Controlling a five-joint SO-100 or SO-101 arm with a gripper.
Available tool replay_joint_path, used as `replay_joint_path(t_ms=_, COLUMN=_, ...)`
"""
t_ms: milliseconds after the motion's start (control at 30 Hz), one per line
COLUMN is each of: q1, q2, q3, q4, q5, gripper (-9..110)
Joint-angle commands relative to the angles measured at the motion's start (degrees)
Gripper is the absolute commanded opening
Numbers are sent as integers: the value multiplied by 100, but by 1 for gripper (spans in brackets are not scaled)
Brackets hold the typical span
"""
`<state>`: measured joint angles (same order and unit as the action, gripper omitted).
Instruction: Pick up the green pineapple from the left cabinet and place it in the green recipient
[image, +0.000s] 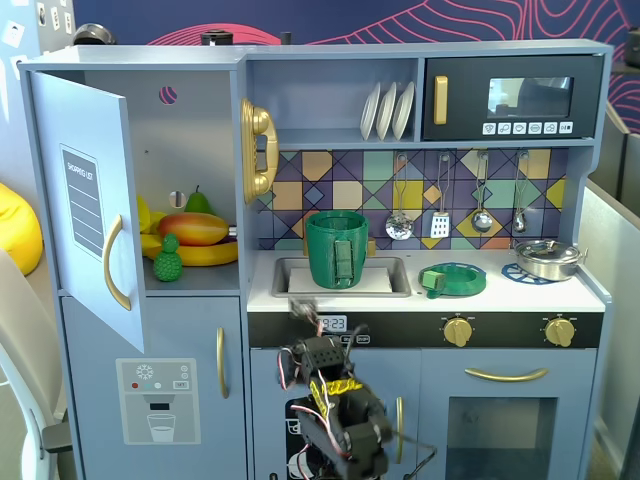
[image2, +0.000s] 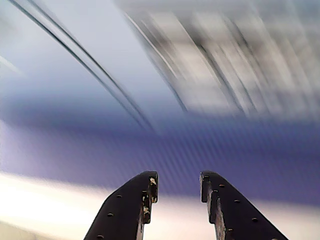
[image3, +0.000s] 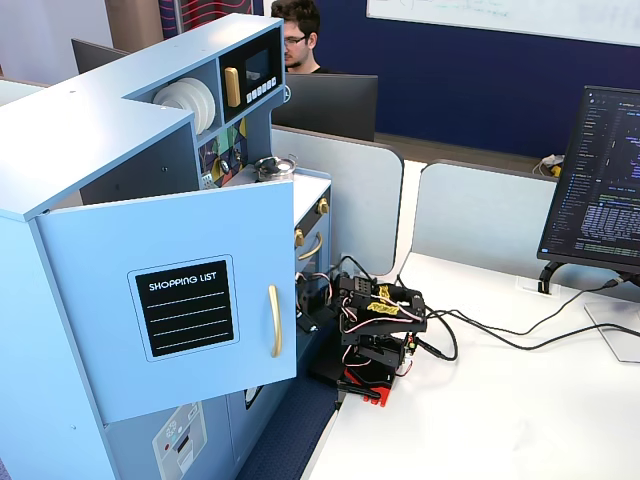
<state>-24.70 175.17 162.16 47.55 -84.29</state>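
In a fixed view the left cabinet stands with its door (image: 95, 215) swung open. The small green pineapple (image: 167, 259) stands upright on the shelf, in front of a mango (image: 193, 228) and bananas (image: 205, 254). The dark-green recipient (image: 337, 249) stands in the sink. My arm is folded low in front of the kitchen, and the gripper (image: 303, 308) is blurred just below the counter edge, far from the pineapple. In the wrist view the gripper (image2: 177, 180) is open and empty, facing a blurred purple wall and ceiling.
A green pear (image: 198, 203) sits behind the mango. A flat green dish (image: 453, 279) and a silver pot (image: 548, 258) sit on the counter. A gold phone (image: 258, 150) hangs beside the cabinet. The open door (image3: 185, 305) juts out left of the arm (image3: 372, 322).
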Motion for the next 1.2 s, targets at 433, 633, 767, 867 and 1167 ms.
replay_joint_path(t_ms=433, q1=-1846, q2=-1872, q3=-2312, q4=-3516, q5=-316, gripper=35)
replay_joint_path(t_ms=633, q1=-2232, q2=-2435, q3=-2522, q4=-4403, q5=-791, gripper=36)
replay_joint_path(t_ms=767, q1=-2197, q2=-3067, q3=-2619, q4=-5159, q5=-1037, gripper=36)
replay_joint_path(t_ms=867, q1=-1986, q2=-3612, q3=-2769, q4=-5722, q5=-1134, gripper=38)
replay_joint_path(t_ms=1167, q1=-1529, q2=-4983, q3=-3551, q4=-6311, q5=-1090, gripper=39)
